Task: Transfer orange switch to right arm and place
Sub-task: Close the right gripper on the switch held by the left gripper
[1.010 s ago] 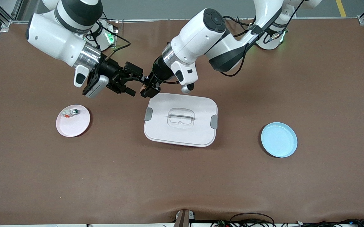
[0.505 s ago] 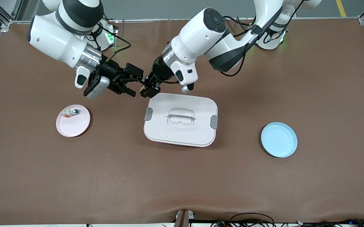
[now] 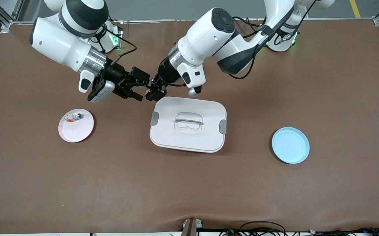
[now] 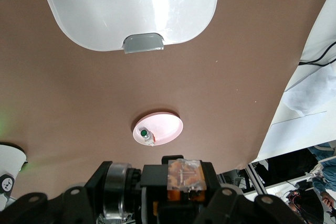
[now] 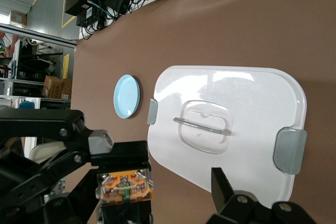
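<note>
Orange switch in left hand, right hand beside

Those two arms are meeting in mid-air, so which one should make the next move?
The right, probably. The left end effector is shut on the orange switch, above the table beside the white lidded box, while the right end effector stands open around it, ready to close.

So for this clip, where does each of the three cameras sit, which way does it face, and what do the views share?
Front view: high across the table, facing both arms; left gripper and right gripper meet above the brown mat.
Left wrist view: on the left arm, looking down past the tiny black orange-windowed switch to the round pink plate.
Right wrist view: on the right arm, facing the switch; its own finger shows.
All share the white rectangular lidded box.
</note>
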